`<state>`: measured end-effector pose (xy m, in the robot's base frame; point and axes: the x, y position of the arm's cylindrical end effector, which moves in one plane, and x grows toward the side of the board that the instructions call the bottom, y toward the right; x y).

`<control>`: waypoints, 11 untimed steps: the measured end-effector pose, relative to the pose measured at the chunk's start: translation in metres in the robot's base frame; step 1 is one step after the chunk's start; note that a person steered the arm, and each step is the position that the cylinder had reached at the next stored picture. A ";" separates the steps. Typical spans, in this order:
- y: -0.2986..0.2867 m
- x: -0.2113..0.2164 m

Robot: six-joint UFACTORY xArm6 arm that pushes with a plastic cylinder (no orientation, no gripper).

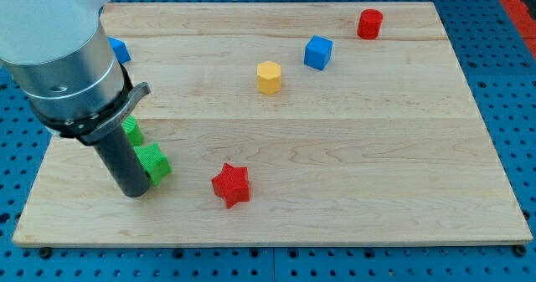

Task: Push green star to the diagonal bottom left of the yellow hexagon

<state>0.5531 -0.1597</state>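
Note:
The green star (154, 163) lies at the view's lower left on the wooden board (335, 165). My tip (134, 192) rests on the board touching the star's left side, slightly below it. The yellow hexagon (268, 77) stands up and to the right of the star, near the board's top middle. The arm's wide grey body (63, 56) fills the view's top left and hides part of the board there.
A second green block (131, 130) sits just above the star, partly hidden by the arm. A red star (230, 184) lies right of the green star. A blue cube (317, 52), a red cylinder (369, 23) and a blue block (119, 50) also stand on the board.

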 end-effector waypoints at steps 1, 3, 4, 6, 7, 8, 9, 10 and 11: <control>0.023 -0.002; 0.041 -0.007; -0.005 0.003; 0.020 -0.036; 0.048 -0.054; 0.075 -0.072; 0.091 -0.083; 0.113 -0.085; 0.137 -0.086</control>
